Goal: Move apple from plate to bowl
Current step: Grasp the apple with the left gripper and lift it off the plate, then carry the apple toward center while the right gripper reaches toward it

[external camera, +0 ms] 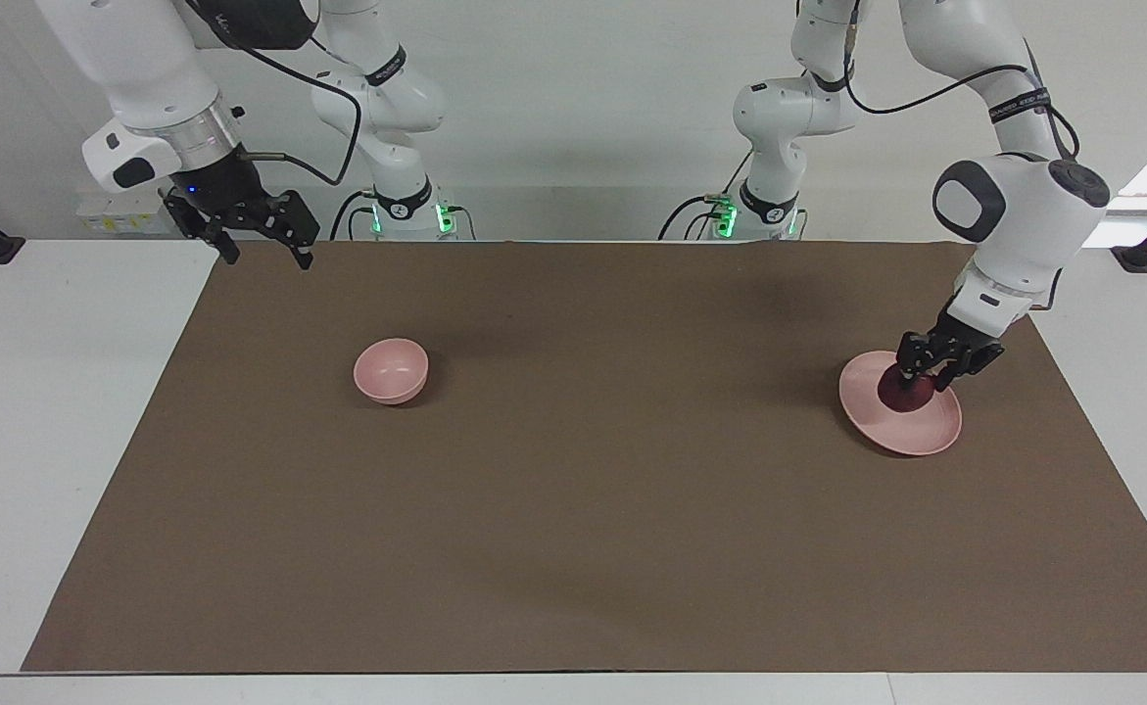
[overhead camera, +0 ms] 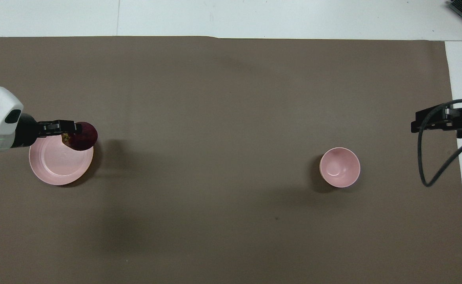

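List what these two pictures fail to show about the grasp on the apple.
- Facing view: the left gripper covers the top of the apple, hiding finger contact.
- Overhead view: the apple overlaps the rim of the plate; whether it is lifted cannot be told.
- The right gripper waits, cut off in the overhead view.

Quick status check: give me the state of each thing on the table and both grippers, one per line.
apple: above the plate, left gripper's fingers around it
plate: flat on the mat, empty
bowl: upright, empty
left gripper: holding up the apple
right gripper: open, waiting raised over the mat's edge
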Available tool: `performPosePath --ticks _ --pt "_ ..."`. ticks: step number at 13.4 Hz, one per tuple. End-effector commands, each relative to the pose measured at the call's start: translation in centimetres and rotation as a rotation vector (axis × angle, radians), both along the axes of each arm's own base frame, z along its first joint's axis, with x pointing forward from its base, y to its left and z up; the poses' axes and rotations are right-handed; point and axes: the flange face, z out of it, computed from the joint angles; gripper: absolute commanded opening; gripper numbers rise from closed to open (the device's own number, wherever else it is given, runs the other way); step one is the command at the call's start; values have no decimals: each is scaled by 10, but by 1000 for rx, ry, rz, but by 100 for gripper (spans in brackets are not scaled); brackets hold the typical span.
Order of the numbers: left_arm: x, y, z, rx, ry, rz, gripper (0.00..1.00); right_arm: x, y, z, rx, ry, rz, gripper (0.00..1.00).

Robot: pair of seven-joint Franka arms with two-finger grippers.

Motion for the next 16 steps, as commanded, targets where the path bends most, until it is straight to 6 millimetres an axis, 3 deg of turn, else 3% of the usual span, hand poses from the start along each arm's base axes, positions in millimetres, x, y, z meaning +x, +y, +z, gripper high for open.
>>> performPosePath --ticks 1,3,4,6,12,15,16 --pt "0 -30 9 -123 -9 27 0 -8 -3 2 1 17 19 100" --pt "1 -60 12 -173 -25 42 0 -19 2 -3 5 43 25 100" --pt "2 -76 15 -185 -40 65 0 -31 14 -11 12 32 14 100" --pt "0 -102 17 -234 -59 80 0 -35 44 -29 31 17 -68 100" --pt "-29 -229 31 -344 -92 151 0 -3 128 -92 210 163 -446 100" --pt "-51 -278 37 -372 -83 160 0 12 176 -122 268 224 -651 100" --pt "-56 -286 38 -378 -77 161 0 16 194 -130 286 233 -697 100"
